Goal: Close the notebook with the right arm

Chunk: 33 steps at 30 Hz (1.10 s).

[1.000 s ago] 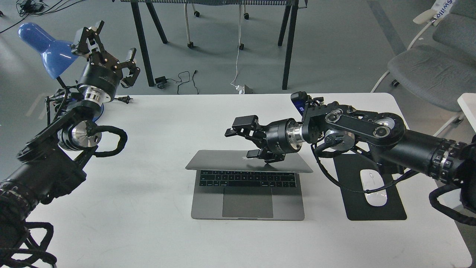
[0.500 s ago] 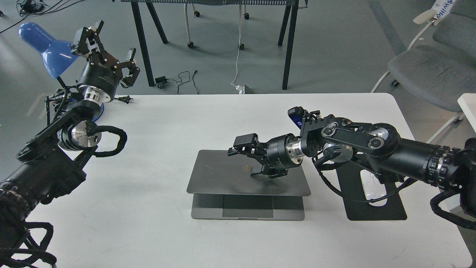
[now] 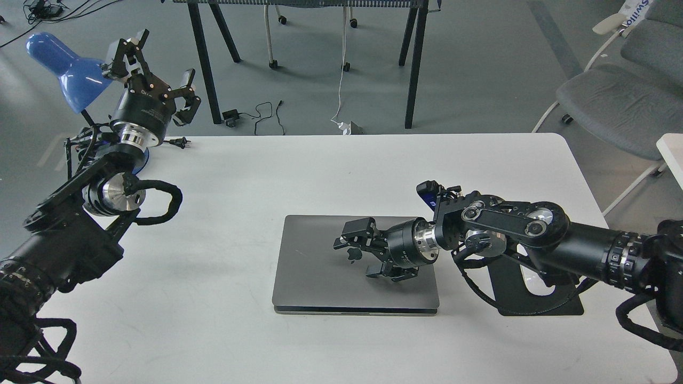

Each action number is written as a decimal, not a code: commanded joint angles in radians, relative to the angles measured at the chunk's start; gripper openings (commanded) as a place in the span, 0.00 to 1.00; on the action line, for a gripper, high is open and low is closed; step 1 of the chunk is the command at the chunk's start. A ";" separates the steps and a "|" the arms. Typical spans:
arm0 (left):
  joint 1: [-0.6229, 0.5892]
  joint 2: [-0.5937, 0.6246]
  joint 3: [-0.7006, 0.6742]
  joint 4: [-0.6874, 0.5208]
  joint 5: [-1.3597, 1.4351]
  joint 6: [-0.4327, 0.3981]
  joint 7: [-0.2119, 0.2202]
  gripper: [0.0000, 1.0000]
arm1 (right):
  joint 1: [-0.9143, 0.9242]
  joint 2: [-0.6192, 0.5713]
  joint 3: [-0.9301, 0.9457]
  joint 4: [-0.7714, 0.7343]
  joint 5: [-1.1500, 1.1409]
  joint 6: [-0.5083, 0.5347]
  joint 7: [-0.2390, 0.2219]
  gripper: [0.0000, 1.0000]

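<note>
Grey metal, the notebook (image 3: 320, 266) lies at the centre of the white desk (image 3: 240, 170), toward the near edge. Its lid is almost flat over the base; only a thin dark seam shows along the near edge. The black apple logo (image 3: 352, 255) on the lid is partly visible beside the fingers.

The right arm (image 3: 533, 234) enters from the right edge and extends leftward, low over the desk. The right pincer (image 3: 362, 257) sits over the right-centre part of the lid, its two fingers spread apart and holding nothing. The near finger (image 3: 376, 274) appears to rest on the lid surface; whether the far finger touches cannot be determined.

Beneath the right arm, just right of the notebook, lies a black mouse pad (image 3: 539, 306). A white mouse (image 3: 533, 285) on it is largely covered by the arm.

The left arm (image 3: 69, 234) rises at the far left of the desk. The left pincer (image 3: 155, 72) points up and away, fingers spread, empty, well apart from the notebook. A blue lamp (image 3: 61, 69) stands just left of it.
</note>
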 commanded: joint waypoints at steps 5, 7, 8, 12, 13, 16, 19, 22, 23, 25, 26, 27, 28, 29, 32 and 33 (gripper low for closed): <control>0.000 0.000 0.000 0.000 0.000 0.000 0.000 1.00 | -0.018 0.000 -0.009 -0.016 -0.003 0.000 0.002 1.00; 0.000 0.000 0.000 0.000 0.000 0.000 0.000 1.00 | -0.019 0.000 -0.009 -0.018 -0.003 0.000 0.002 1.00; 0.000 0.000 0.000 0.000 0.000 0.000 0.000 1.00 | -0.019 0.000 -0.009 -0.016 -0.002 0.000 0.002 1.00; 0.000 0.000 0.000 0.000 0.000 0.000 0.000 1.00 | -0.019 0.000 -0.009 -0.015 -0.002 0.000 0.002 1.00; 0.000 0.000 0.000 0.000 0.000 0.000 0.000 1.00 | -0.019 0.000 -0.009 -0.012 -0.002 0.000 0.002 1.00; 0.000 0.000 0.000 0.000 0.000 0.000 0.000 1.00 | -0.019 0.002 0.003 -0.018 -0.002 0.000 0.002 1.00; 0.000 0.000 0.000 0.000 0.000 0.000 0.000 1.00 | -0.008 0.006 0.020 -0.018 0.001 0.000 0.003 1.00; 0.000 0.000 0.000 0.000 0.000 0.000 0.000 1.00 | -0.005 0.006 0.119 -0.021 0.000 0.000 0.003 1.00; 0.000 0.000 0.000 0.000 0.000 0.000 0.000 1.00 | -0.005 0.005 0.185 -0.024 -0.002 -0.001 0.003 1.00; 0.000 0.000 0.000 0.000 0.000 0.000 0.000 1.00 | -0.002 0.003 0.297 -0.045 0.000 -0.009 0.003 1.00; -0.002 0.000 0.000 0.000 0.000 0.000 0.000 1.00 | 0.004 0.003 0.363 -0.062 0.000 -0.013 0.005 1.00; 0.000 0.000 0.000 0.000 0.000 0.000 0.000 1.00 | 0.008 0.003 0.423 -0.082 0.000 -0.016 0.005 1.00; 0.000 0.000 0.000 0.000 0.000 0.000 0.000 1.00 | 0.008 0.005 0.490 -0.103 0.001 -0.016 0.008 1.00; 0.000 0.000 0.000 0.000 0.000 0.000 0.000 1.00 | 0.008 0.005 0.550 -0.120 0.001 -0.016 0.009 1.00; -0.002 -0.002 0.000 0.000 0.000 0.000 0.000 1.00 | -0.001 0.003 0.746 -0.154 0.004 -0.016 0.012 1.00; 0.000 0.000 0.000 0.000 0.000 0.000 0.000 1.00 | -0.002 0.002 0.799 -0.160 0.007 -0.016 0.012 1.00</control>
